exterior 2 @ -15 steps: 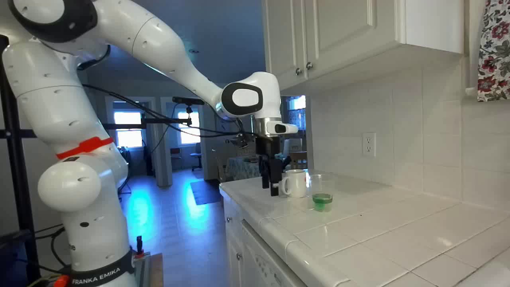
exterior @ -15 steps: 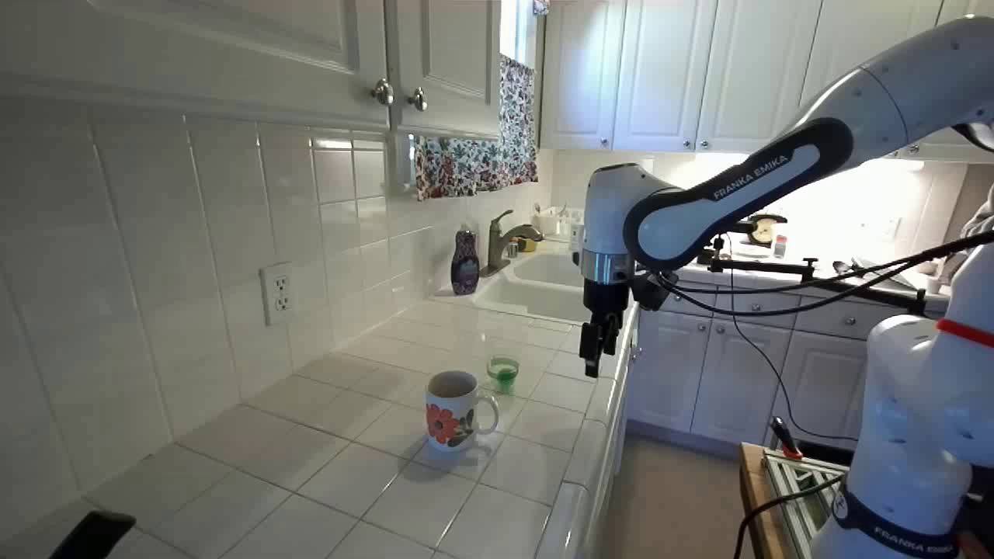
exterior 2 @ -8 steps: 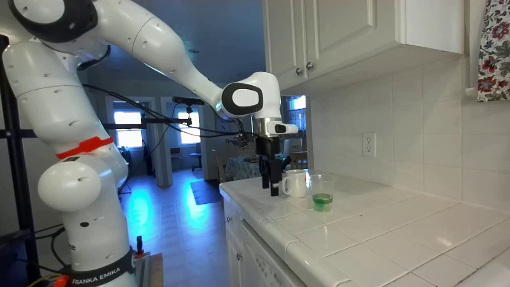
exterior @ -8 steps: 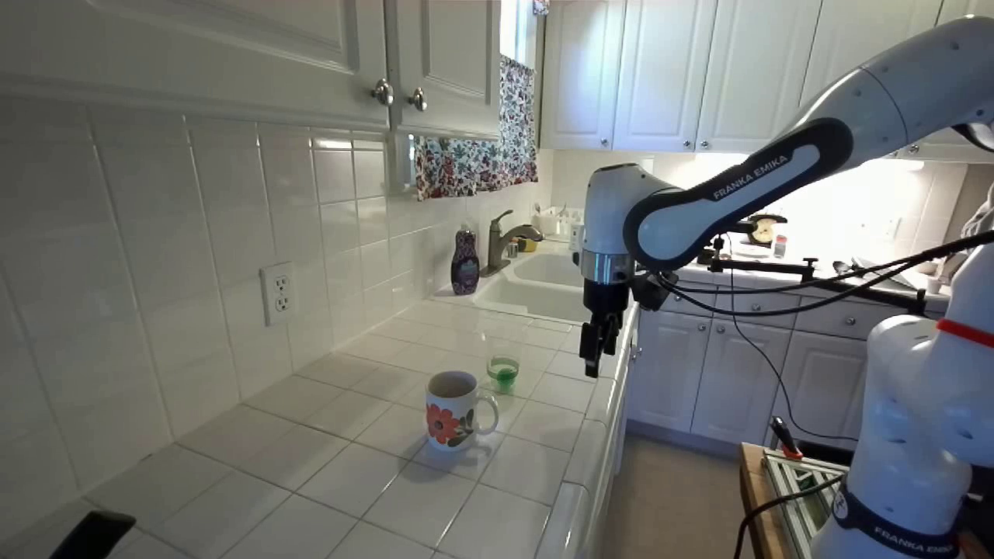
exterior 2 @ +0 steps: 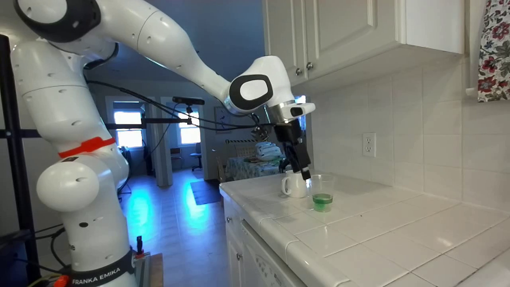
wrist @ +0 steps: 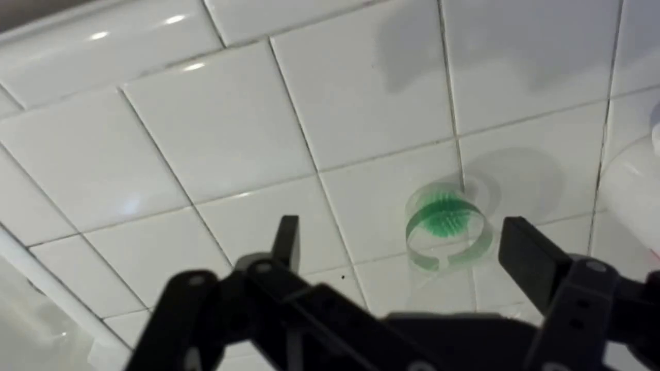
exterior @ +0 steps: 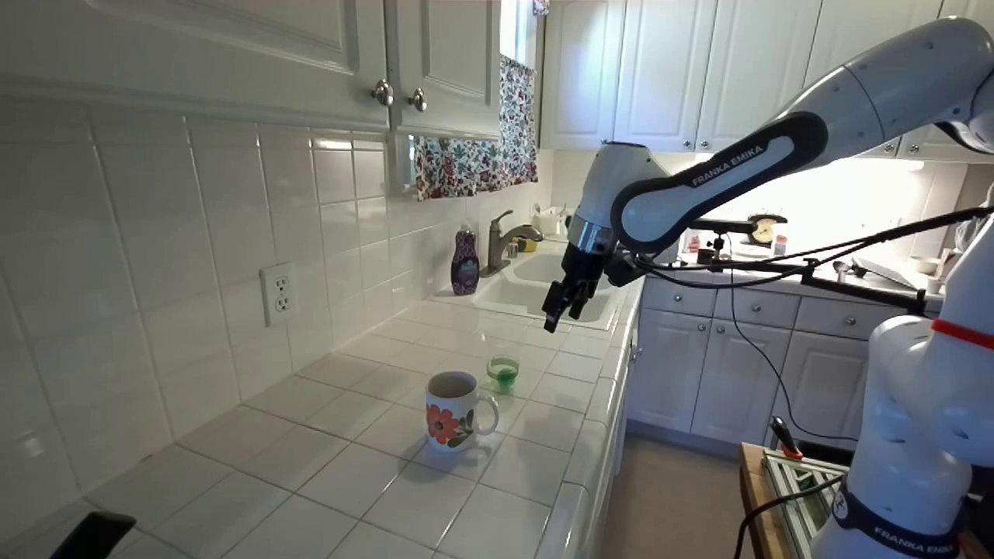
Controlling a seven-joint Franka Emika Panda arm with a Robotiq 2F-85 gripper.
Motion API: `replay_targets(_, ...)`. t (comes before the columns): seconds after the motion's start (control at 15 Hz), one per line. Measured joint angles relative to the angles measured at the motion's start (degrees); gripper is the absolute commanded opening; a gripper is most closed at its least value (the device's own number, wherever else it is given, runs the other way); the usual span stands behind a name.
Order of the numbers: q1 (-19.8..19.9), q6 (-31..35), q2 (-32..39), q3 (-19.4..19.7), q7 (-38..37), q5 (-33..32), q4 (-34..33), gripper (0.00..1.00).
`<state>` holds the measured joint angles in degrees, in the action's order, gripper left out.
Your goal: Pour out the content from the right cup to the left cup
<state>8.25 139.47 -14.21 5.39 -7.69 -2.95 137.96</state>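
The step in hand looks like the reach, with no grasp made yet; next, the gripper point(wrist: 402, 247) should come down until its jaws straddle the translucent cup point(exterior 2: 322, 194). Those jaws stand wide apart, holding and touching nothing. Below them, the cup is upright on the tiled surface point(exterior 2: 378, 239), green content point(wrist: 446, 221) low inside. Farther off, near the cup but apart, stands the flower-decorated white mug point(exterior: 450, 411).
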Motion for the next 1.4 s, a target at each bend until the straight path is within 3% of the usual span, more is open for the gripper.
replay_targets(0.6,0.0,1.4,11.3,1.9,6.1,7.4,-11.1,1.0)
replay_targets(0.73,0.0,1.4,13.9,1.9,7.0,8.7,-13.5,0.72)
replay_targets(1.33,0.0,-1.0,23.0,1.7,8.5,11.6,-21.3,0.02)
replay_targets(1.4,0.0,-1.1,23.4,1.7,8.5,11.6,-21.7,0.0)
